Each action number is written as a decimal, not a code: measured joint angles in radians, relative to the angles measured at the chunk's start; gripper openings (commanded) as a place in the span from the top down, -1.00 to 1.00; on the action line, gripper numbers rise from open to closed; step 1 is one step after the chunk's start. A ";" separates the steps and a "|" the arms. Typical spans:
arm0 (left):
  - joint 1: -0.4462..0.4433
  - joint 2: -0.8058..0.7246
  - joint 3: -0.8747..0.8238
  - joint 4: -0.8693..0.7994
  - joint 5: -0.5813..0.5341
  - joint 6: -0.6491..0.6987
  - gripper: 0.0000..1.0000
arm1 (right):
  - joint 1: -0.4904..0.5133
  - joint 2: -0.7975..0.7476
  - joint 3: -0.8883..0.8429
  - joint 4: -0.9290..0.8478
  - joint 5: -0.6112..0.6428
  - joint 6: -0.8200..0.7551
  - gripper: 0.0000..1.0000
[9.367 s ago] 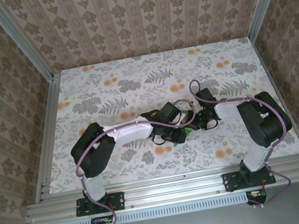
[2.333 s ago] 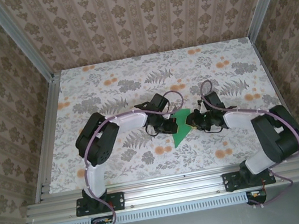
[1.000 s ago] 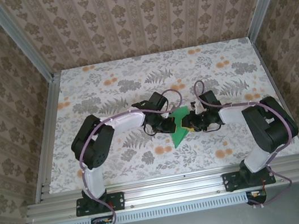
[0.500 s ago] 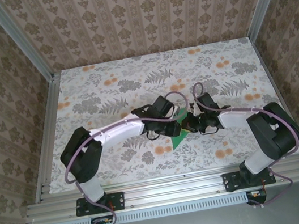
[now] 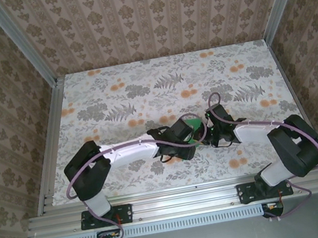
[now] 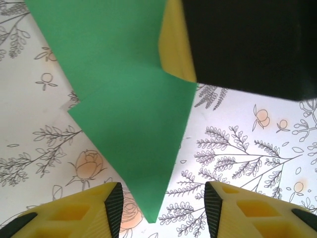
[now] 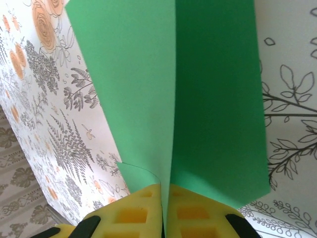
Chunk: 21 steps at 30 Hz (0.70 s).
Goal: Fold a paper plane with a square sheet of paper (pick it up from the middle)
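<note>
The paper plane (image 5: 196, 127) is a bright green pointed dart with a centre crease, held just above the table middle. My right gripper (image 5: 206, 135) is shut on it. In the right wrist view the yellow jaws (image 7: 166, 206) pinch the crease and the two wings (image 7: 198, 99) spread away. In the left wrist view the dart (image 6: 129, 114) hangs point down, with the right arm's yellow finger (image 6: 176, 47) gripping its upper edge. My left gripper (image 6: 163, 210) is open, and the dart's tip sits between its fingers without touching them. From above, the left gripper (image 5: 191, 144) is close beside the right one.
The table (image 5: 142, 91) has a floral cloth. Aluminium rails (image 5: 50, 143) run along its left, right and near edges, and patterned walls stand behind and at both sides. Both arms reach inward and nearly meet at the centre front.
My left gripper has opened and let go of the green paper. My right gripper has shut on the crease. Both grippers have moved only a little.
</note>
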 measured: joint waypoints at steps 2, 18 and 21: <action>-0.018 0.014 0.010 0.000 -0.023 0.000 -0.08 | 0.000 -0.003 0.000 0.000 0.000 0.002 0.85; -0.041 0.037 0.024 0.018 -0.087 0.000 -0.13 | 0.000 -0.005 0.000 -0.001 0.000 0.003 0.85; -0.041 0.037 0.024 0.023 -0.087 0.000 -0.13 | 0.000 -0.005 0.000 -0.002 0.000 0.002 0.85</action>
